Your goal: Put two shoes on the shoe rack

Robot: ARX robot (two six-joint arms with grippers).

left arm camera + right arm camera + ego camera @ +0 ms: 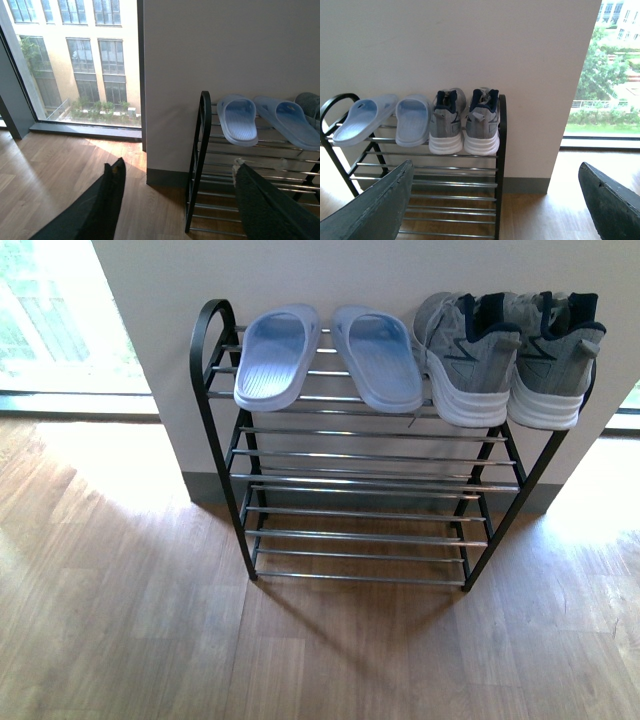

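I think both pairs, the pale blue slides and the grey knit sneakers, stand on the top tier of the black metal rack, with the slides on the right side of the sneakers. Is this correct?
Not quite. Both pairs are on the top tier of the black metal shoe rack with chrome rods, but the pale blue open-toe slides sit to the left of the grey knit sneakers with white soles, not the right. The front view shows it.

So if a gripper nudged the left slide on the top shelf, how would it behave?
The left slide looks like thin moulded foam, so probably light and bendy. Its heel overhangs the rack's smooth chrome rods, so it may well slip off.
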